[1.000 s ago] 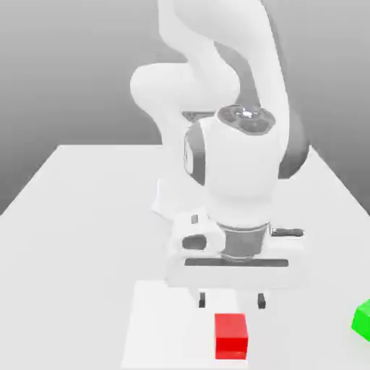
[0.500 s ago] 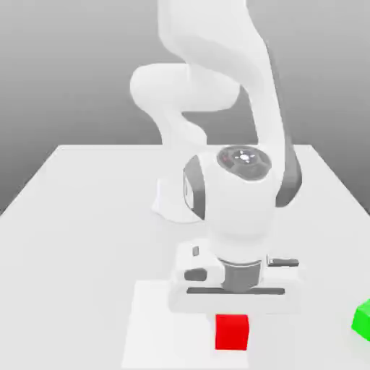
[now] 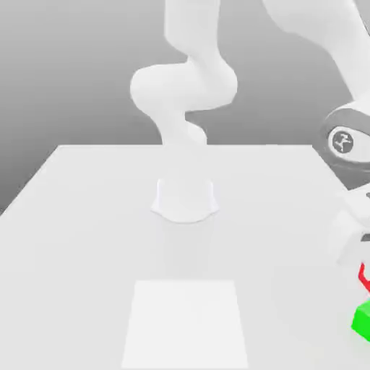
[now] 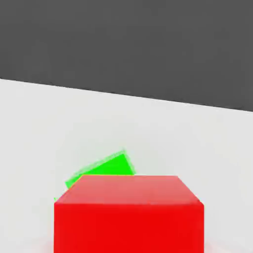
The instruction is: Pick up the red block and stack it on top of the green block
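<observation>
Red block (image 4: 128,213) sits just above green block (image 4: 105,169) | you can't tell the hand's grip | white table (image 3: 87,231)

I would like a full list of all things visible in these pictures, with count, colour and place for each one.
red block: one, bright red, at the exterior view's right edge, just above the green block; in the hand view it sits in front of the green block and covers part of it.
green block: one, bright green, on the table at the exterior view's right edge, near the front.
table: one, white, flat, under everything.
square patch: one, slightly lighter white, on the table at the front centre.
arm: one, white, rising from its round base at the table's middle and bending over to the exterior view's right, above the blocks.
</observation>
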{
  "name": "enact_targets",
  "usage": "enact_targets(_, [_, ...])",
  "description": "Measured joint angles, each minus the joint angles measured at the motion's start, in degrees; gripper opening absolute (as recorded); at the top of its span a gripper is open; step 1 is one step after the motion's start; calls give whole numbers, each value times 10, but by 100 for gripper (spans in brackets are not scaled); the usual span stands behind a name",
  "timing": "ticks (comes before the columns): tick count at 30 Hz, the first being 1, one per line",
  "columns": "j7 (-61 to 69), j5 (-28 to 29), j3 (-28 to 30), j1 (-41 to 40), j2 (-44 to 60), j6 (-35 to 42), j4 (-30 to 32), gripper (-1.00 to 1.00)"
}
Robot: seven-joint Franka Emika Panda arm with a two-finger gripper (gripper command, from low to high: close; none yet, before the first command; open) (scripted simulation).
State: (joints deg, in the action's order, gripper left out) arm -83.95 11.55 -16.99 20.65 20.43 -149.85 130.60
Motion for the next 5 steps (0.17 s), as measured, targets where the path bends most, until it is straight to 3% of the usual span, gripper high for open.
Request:
enact_targets(1, [-7, 8, 10, 9, 18, -16, -2, 100])
enact_targets(5, [-7, 8, 10, 9, 18, -16, -2, 100])
